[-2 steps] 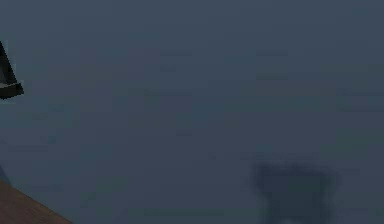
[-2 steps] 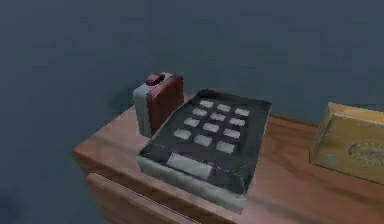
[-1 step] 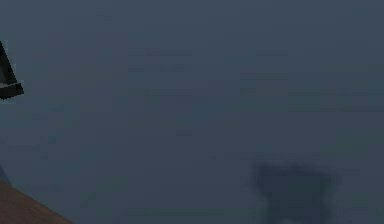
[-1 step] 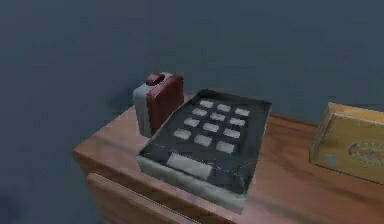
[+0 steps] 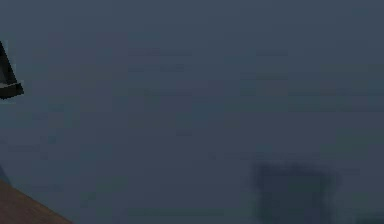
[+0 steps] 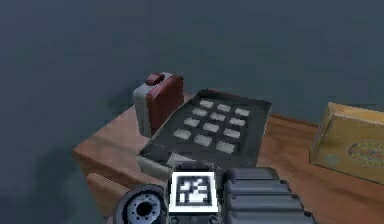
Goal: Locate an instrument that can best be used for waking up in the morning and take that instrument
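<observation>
A small boxy thing (image 6: pixel 158 100) with a grey body, a red-brown face and a dark red knob on top stands upright at the far left corner of a wooden tabletop (image 6: pixel 290 150); it may be an alarm clock. Just right of it lies a grey slab with rows of pale buttons (image 6: pixel 208 128). The arm's end rises from the arm side view's bottom edge, with a white marked square (image 6: pixel 192 190) and the gripper's dark round body (image 6: pixel 141 208) left of it. I can't make out the fingers, so I cannot tell whether the gripper holds anything.
A tan box (image 6: pixel 350 140) sits on the tabletop at the arm side view's right. A blue-grey wall (image 6: pixel 90 50) backs the table. In the forward view the same wall (image 5: pixel 200 100) stands close, with a dark object (image 5: pixel 8 78) at the left edge and a brown corner (image 5: pixel 22 208) low on the left.
</observation>
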Available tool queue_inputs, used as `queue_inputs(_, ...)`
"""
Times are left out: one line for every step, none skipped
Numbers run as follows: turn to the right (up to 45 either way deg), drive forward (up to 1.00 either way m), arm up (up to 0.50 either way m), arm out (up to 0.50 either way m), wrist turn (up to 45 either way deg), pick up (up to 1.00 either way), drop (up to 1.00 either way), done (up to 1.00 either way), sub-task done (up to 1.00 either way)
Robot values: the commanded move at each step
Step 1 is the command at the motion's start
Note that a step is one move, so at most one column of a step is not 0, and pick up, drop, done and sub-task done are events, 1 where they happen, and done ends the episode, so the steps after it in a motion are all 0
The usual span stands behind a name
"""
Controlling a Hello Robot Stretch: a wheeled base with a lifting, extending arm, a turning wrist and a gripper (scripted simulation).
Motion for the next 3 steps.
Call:
queue_inputs(0.0, 0.0, 0.0, 0.24, 0.0, 0.0, 0.0, 0.0, 0.0)
queue_inputs(0.0, 0.0, 0.0, 0.0, 45.0, 0.0, 0.0, 0.0, 0.0)
queue_inputs(0.0, 0.0, 0.0, 0.0, 45.0, 0.0, 0.0, 0.0, 0.0)
